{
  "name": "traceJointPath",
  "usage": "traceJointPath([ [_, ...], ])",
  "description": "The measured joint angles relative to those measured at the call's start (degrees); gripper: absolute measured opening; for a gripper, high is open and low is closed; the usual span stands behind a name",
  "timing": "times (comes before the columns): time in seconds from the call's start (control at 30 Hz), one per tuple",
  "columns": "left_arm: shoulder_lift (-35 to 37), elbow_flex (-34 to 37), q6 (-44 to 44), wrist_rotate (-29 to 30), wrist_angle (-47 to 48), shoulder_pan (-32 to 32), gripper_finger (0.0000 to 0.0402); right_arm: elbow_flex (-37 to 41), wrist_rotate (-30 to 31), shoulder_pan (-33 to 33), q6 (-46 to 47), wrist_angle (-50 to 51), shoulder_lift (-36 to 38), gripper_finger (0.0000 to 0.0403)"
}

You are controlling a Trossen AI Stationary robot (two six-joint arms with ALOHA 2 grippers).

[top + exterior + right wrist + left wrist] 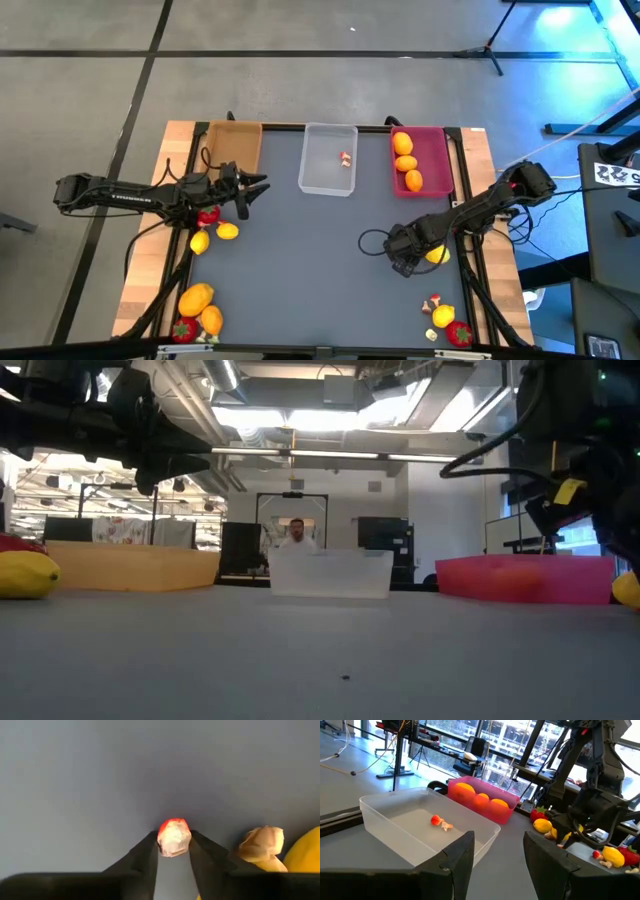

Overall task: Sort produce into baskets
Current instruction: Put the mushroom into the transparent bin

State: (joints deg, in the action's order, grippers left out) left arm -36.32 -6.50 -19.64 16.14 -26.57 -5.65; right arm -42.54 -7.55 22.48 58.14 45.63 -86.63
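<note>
Tiny mushroom piece [173, 838] is pinched in the right hand [173, 851], low over the desk [300, 260] near a yellow fruit [437, 255]. Looks light, hard, easy to squirt out, so grip its middle. Left hand [497, 860] hovers open facing the clear basket [385, 815].

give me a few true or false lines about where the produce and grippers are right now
1. The right gripper is shut on a mushroom piece. True.
2. The clear basket holds three orange fruits. False: it holds only two small red-and-white pieces; the orange fruits lie in the pink basket.
3. The left gripper is open and holds nothing. True.
4. The tan basket is full of strawberries. False: no produce shows in it.
</note>
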Motion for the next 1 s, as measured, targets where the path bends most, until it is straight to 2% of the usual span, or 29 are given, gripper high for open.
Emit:
traceJointPath([
  [0.2, 0.0, 0.0, 0.0, 0.0, 0.0, 0.0, 0.0166, -0.4, 0.0, 0.0, -3.0, -0.8, 0.0, 0.0033],
  [0.33, 0.0, 0.0, 0.0, 0.3, 0.0, 0.0, 0.0166, -2.2, 1.0, 0.0, -5.1, -0.7, -0.1, 0.0013],
  [0.47, 0.0, 0.0, 0.0, 0.5, 0.0, 0.0, 0.0166, -5.7, 4.4, 0.0, -9.1, -0.7, 0.1, 0.0015],
  [0.7, 0.0, 0.0, 0.0, 0.7, 0.0, 0.0, 0.0166, -11.8, 14.2, -3.0, -19.7, -1.6, 0.1, 0.0033],
  [0.87, 0.0, 0.0, 0.0, 0.7, 0.0, 0.0, 0.0166, -13.4, 19.9, -6.5, -28.9, -7.3, 0.1, 0.0034],
  [1.0, 0.0, 0.0, 0.0, 0.7, 0.0, 0.0, 0.0166, -13.4, 21.1, -10.0, -32.7, -12.1, 0.2, 0.0035],
])
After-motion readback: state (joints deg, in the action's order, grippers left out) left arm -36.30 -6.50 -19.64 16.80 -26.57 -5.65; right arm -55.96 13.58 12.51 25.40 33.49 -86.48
